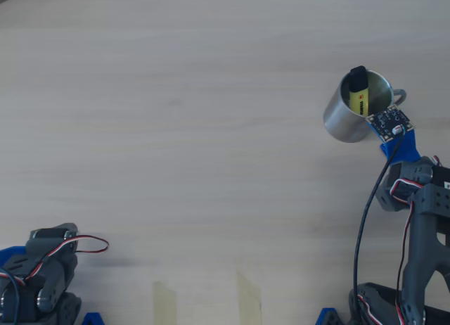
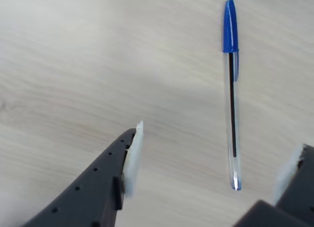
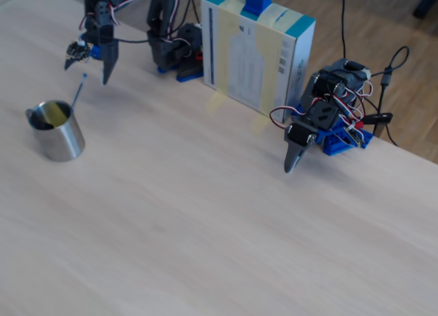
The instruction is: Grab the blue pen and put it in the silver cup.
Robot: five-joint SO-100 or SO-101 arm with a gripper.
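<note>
**Blue pen on the surface between the spread pincer fingers**

In the wrist view, the thin ballpoint pen with a blue cap and clear barrel (image 2: 231,94) is seen lying flat on the pale wood-grain surface (image 2: 73,65), its cap pointing to the top of the picture and its tip toward the bottom. The dark grey two-finger pincer (image 2: 211,173) is spread wide and nothing is held in it. One finger with a white pad (image 2: 132,156) is seen to the left of the pen, well clear of it; the other pad (image 2: 289,173) is seen at the right edge, nearer the pen's tip. The pen is touched by neither.

The pen is hidden in the overhead view, where the arm covers it; there a stubby yellow highlighter with a black cap (image 1: 358,91) is seen standing tilted inside the small brushed-steel cup with a loop handle (image 1: 342,121). In the fixed view the pen (image 3: 78,94) is made out as a thin line just beyond the cup (image 3: 57,133), below the pincer (image 3: 87,64).

One pen, one cup and one highlighter are counted. A second arm (image 3: 321,121) is seen at rest in the fixed view, beside a white and teal box (image 3: 256,53).
</note>
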